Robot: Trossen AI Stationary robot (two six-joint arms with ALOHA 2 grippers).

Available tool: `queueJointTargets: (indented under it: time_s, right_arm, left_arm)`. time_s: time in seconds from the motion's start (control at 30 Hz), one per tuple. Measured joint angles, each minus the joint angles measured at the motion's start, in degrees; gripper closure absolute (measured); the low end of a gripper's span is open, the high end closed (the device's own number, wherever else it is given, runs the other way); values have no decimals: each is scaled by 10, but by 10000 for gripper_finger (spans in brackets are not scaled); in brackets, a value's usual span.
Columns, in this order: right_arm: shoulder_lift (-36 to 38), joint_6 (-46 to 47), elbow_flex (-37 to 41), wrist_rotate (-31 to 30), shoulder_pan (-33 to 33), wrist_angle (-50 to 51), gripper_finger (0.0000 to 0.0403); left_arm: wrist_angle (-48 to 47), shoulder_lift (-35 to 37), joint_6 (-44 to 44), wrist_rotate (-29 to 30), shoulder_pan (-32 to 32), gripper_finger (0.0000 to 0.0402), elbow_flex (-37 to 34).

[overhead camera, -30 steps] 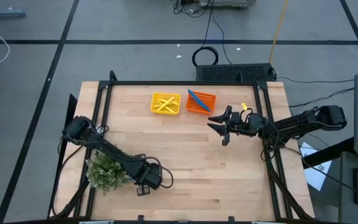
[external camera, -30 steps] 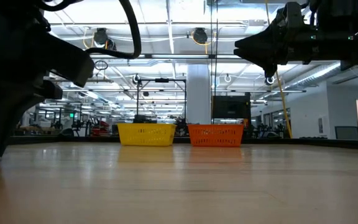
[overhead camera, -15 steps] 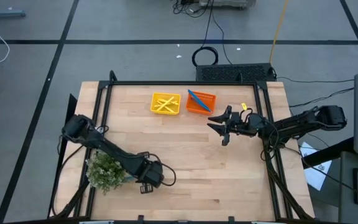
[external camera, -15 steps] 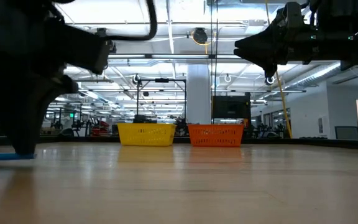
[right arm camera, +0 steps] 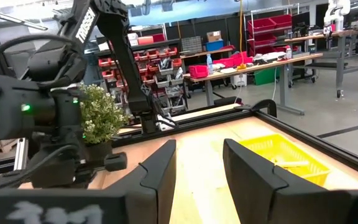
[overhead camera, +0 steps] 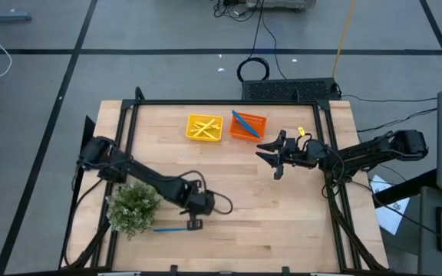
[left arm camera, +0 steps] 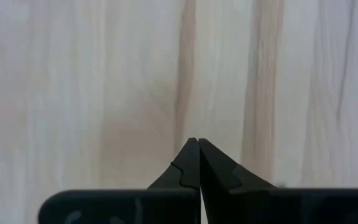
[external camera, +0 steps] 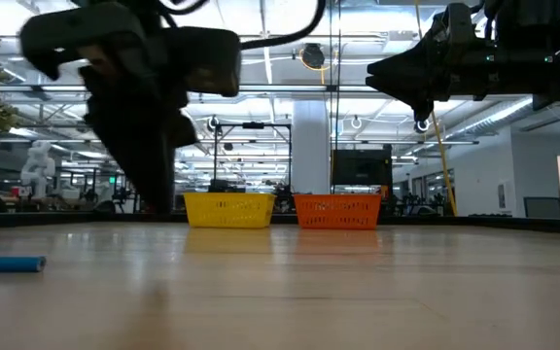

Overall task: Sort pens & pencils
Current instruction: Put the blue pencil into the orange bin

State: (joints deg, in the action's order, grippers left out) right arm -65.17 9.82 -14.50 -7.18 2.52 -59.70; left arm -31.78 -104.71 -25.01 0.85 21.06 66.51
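Observation:
One bright blue pen [overhead camera: 169, 228] lies flat on the wood near the table's near edge, just in front of the bushy plant; the low view shows it as the blue pen [external camera: 6, 263]. My left gripper [overhead camera: 194, 224] points down just right of the pen's right end. Its fingers are shut over bare wood [left arm camera: 198, 142], with no pen between them. Several yellow sticks [overhead camera: 203, 127] lie in the yellow tray, and a blue stick [overhead camera: 243, 121] lies in the orange tray. My right gripper [overhead camera: 267, 152] hangs open in the air right of the orange tray.
The green plant [overhead camera: 134, 207] stands by the table's left near corner, close to the pen and my left arm. The yellow tray [overhead camera: 191, 127] and the orange tray [overhead camera: 261, 129] sit side by side near the far edge. Bare wood [overhead camera: 267, 215] lies between the arms.
My left gripper has moved toward the table's right, away from the plant, and stayed shut. The blue pen, hidden under that arm a second ago, now lies uncovered on the table to the gripper's left. My right arm has kept still.

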Motion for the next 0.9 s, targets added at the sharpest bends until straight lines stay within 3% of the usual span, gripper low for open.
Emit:
queueJointTargets:
  time_s: [0.2, 0.5, 0.7, 0.9]
  right_arm:
    - [0, -1, 0, 0, 0, 1, 282]
    - [0, -1, 0, 0, 0, 13, 282]
    - [0, 0, 0, 0, 0, 15, 282]
    - [0, 0, 0, 0, 0, 14, 282]
  left_arm:
    - [-93, 17, -16, -56, 9, 401, 32]
    - [-172, 52, -170, -99, 146, 392, 34]
    - [-169, 37, -245, -100, 226, 354, 34]
    - [-183, 11, -230, -59, 241, 289, 34]
